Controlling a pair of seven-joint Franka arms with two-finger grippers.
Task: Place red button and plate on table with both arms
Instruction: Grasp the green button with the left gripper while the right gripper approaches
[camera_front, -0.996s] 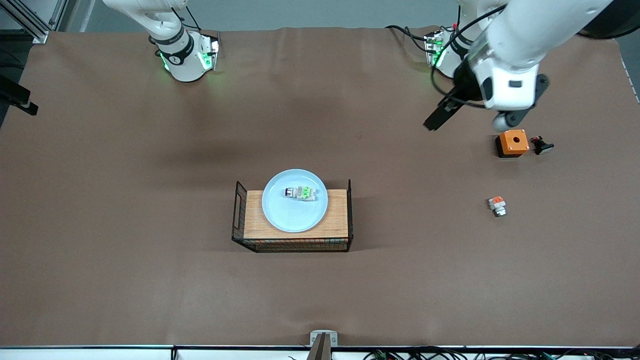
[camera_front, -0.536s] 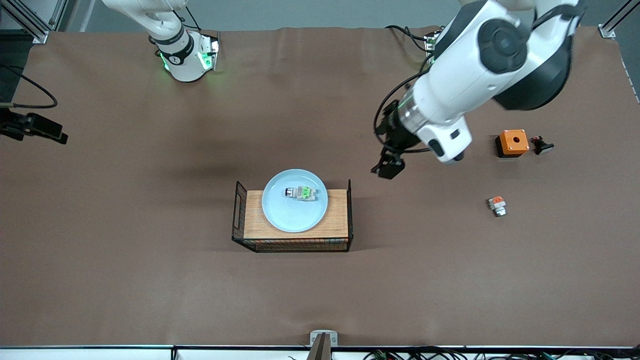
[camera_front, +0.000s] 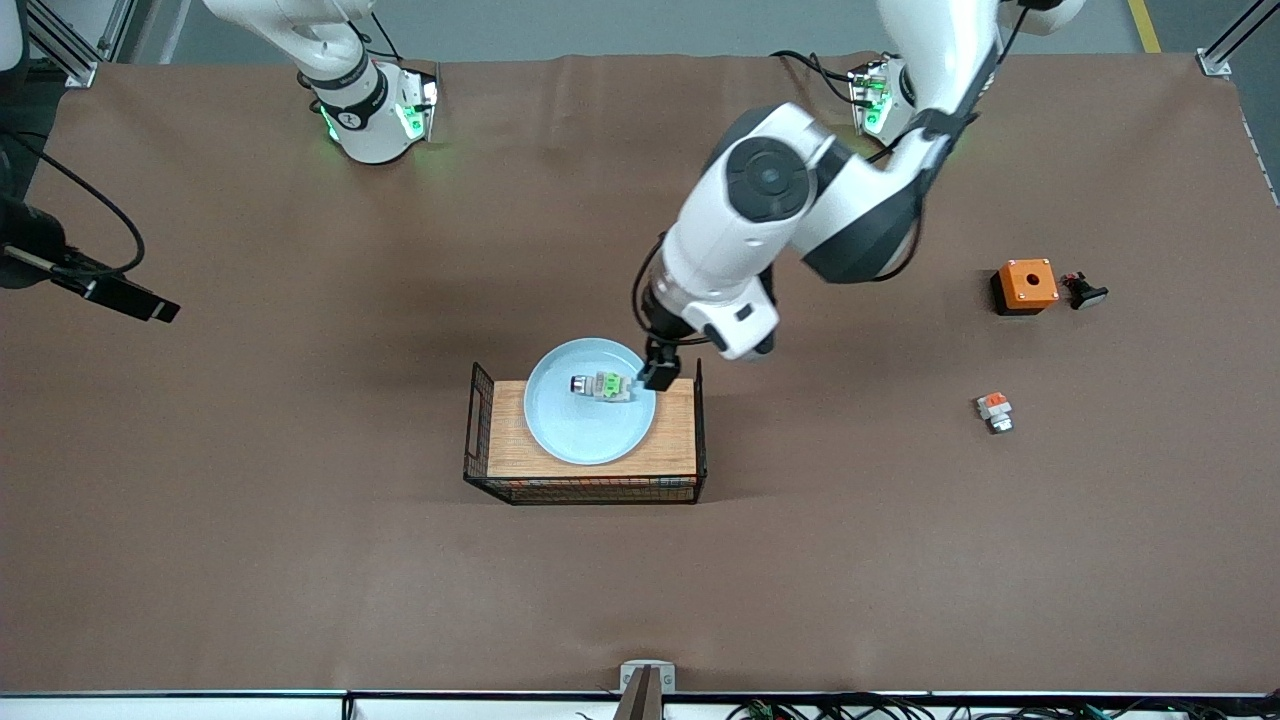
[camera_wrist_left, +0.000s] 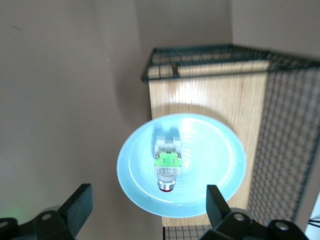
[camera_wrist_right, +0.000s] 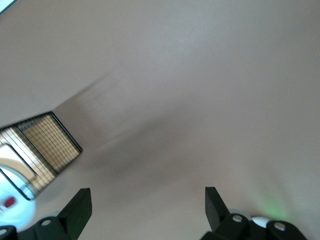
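Observation:
The red button (camera_front: 600, 386) lies on its side in the pale-blue plate (camera_front: 585, 435), which rests on the wooden-topped wire rack (camera_front: 520, 455) mid-table. My left gripper (camera_front: 660, 374) hangs open and empty over the plate's rim at the left arm's end of the rack. In the left wrist view, the button (camera_wrist_left: 167, 161) lies in the plate (camera_wrist_left: 212, 150) with its reddish cap toward my open left gripper (camera_wrist_left: 147, 196). My right gripper (camera_front: 125, 297) is open and empty over the brown table (camera_front: 300, 560) at the right arm's end; the right wrist view (camera_wrist_right: 146, 197) shows only table between its fingers.
An orange box with a hole (camera_front: 1025, 285) and a small black part (camera_front: 1085, 291) sit toward the left arm's end. A tiny unit with an orange-red block (camera_front: 995, 410) lies nearer the front camera than the box. The rack's wire end walls (camera_front: 700, 420) rise above its top.
My left arm swung from over the orange box to the plate's rim. My right gripper came farther into view over the table at the right arm's end.

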